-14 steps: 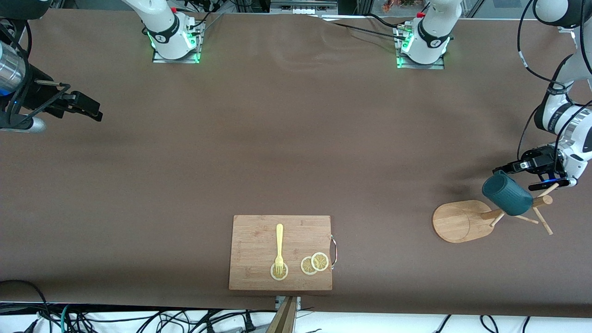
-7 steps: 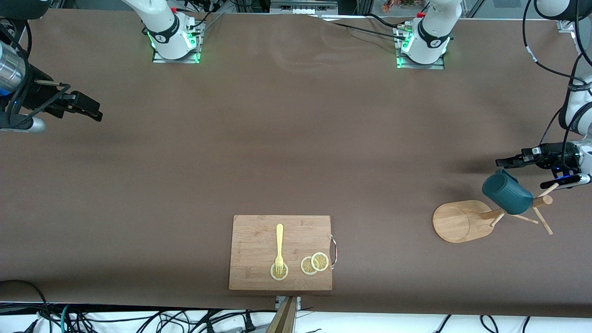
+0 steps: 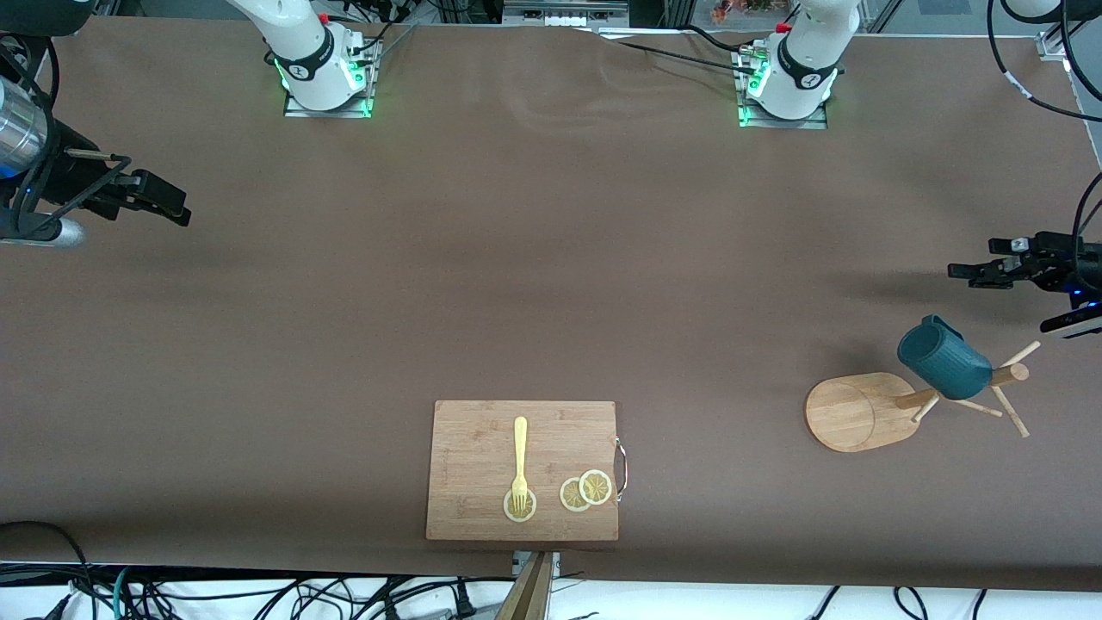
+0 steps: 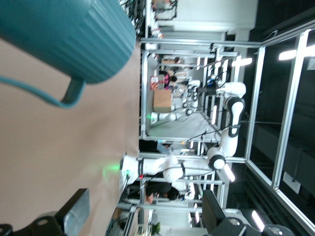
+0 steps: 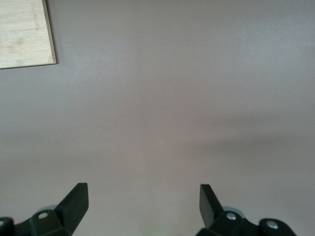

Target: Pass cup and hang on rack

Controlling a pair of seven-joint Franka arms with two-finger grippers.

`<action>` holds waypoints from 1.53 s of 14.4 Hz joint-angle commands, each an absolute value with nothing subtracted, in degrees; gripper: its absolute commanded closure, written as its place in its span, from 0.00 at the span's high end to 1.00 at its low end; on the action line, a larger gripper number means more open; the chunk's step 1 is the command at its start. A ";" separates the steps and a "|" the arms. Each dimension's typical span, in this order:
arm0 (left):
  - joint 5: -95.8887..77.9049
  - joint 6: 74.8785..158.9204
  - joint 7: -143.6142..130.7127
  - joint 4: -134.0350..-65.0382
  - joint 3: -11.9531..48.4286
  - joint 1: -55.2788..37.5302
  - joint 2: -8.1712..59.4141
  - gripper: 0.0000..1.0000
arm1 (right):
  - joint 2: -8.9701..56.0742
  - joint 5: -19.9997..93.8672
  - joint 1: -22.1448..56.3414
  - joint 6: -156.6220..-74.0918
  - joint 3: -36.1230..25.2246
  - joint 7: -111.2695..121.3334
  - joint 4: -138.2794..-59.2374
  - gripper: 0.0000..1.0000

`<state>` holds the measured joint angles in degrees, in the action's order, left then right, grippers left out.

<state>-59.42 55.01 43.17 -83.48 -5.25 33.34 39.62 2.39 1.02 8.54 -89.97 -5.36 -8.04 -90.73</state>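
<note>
The cup (image 3: 944,362) hangs tilted on a peg of the rack (image 3: 869,411), at the left arm's end of the surface (image 3: 534,258). The left end effector (image 3: 981,271), fingers apart and empty, hovers near the cup, not touching it. The right end effector (image 3: 168,205) waits, fingers apart, over its own end.

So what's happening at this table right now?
The small dark teal ribbed cup hangs on a peg of the light wooden mug rack at the left arm's end of the table. The left arm's tool is open, clear of the cup and holding nothing. The right arm's tool waits open over bare table at its own end. A bamboo cutting board with a yellow fork and lemon slices lies untouched.
</note>
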 commanded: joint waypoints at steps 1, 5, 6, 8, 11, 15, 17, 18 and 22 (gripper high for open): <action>-54.16 53.44 37.99 -80.77 -5.54 33.31 36.14 1.00 | 2.46 1.93 8.26 -89.91 -5.19 -7.65 -89.91 1.00; -45.73 53.96 35.86 -74.46 -5.10 29.63 32.97 1.00 | 2.46 1.93 8.26 -89.82 -5.19 -7.65 -89.91 1.00; -43.18 54.40 34.82 -73.92 -5.01 28.14 31.39 1.00 | 2.46 1.93 8.26 -89.82 -5.19 -7.65 -89.91 1.00; -39.48 56.15 30.00 -73.65 -4.75 24.98 28.32 1.00 | 2.46 1.93 8.26 -89.91 -5.19 -7.73 -89.91 1.00; -30.79 61.68 26.64 -73.65 -1.94 19.36 23.57 1.00 | 2.29 1.93 8.35 -89.82 -4.92 -8.09 -89.91 1.00; -17.60 69.69 21.99 -73.74 -1.14 8.28 19.34 1.00 | 2.20 1.85 8.61 -89.56 -4.83 -8.44 -89.91 1.00; -12.34 73.63 20.48 -73.91 -0.97 5.46 17.94 1.00 | 2.20 1.85 9.14 -89.30 -4.83 -8.44 -89.91 1.00; -8.65 76.78 20.65 -74.35 -0.79 3.88 17.06 1.00 | 2.20 1.85 9.14 -89.30 -4.83 -8.44 -89.91 1.00; -1.50 88.92 20.48 -74.71 -0.09 2.37 14.25 1.00 | 2.11 1.85 9.40 -89.30 -4.83 -8.44 -89.91 1.00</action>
